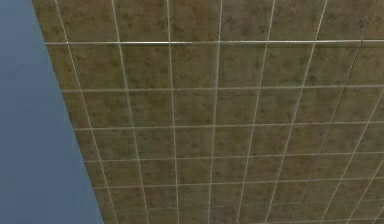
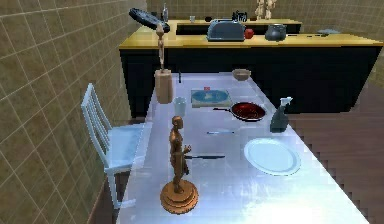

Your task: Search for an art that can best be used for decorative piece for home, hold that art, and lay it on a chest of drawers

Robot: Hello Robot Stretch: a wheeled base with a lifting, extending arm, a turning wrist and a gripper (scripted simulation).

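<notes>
You cannot tell the pincer's state from here, nor how far it stands from anything. The bronze statuette (image 2: 179,162), which I judge to be the art you want, stands upright on its round base at the near end of the long table (image 2: 230,196), on the side the pincer reaches toward. It looks set out as an ornament, tall and narrow, so it would probably tip if nudged high up.

A dark utensil (image 2: 207,156) lies just beside the statuette, with a white plate (image 2: 272,156) near it. Farther out are a pan (image 2: 247,110) and a spray bottle (image 2: 280,116). A paler figure on a block (image 2: 163,62) stands well beyond, toward the dark-fronted counter (image 2: 300,70).

The white chair (image 2: 105,135) stands against the table edge beside the statuette and may crowd your approach. Ahead of you a tiled wall (image 1: 220,120) meets a blue wall (image 1: 25,120). The chest of drawers is yet to be found.
</notes>
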